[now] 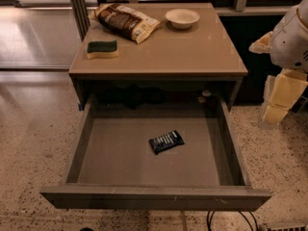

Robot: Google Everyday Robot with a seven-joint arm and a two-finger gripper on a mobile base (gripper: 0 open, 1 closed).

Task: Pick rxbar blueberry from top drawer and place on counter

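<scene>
The camera view looks down on 1 cabinet with its top drawer (154, 197) pulled fully out toward the viewer. The rxbar blueberry (166, 141) lies flat on the drawer's bare bottom, a little right of the middle and nearer the front than the back, turned at a slight angle with its white lettering facing up; it touches none of the side walls. Above the drawer, the counter (192, 49) carries 3 things, all toward its far and left parts: a brown-and-cream snack bag (126, 21) lying at the back left, a small pale bowl (182, 18) just to the right of the bag near the back edge, and a green-and-yellow sponge (102, 48) by the left edge, green side up. The robot's white arm (291, 32) enters at the right border of the frame, beside the counter's right side. The gripper (281, 97) hangs below it as cream-coloured blocks, outside the drawer and to the right of its right wall, well apart from the bar and holding nothing that can be seen; whether it is open or closed cannot be told from this angle. The cabinet stands on a speckled floor (33, 143), and dark cables (226, 220) lie on it under the drawer front.
</scene>
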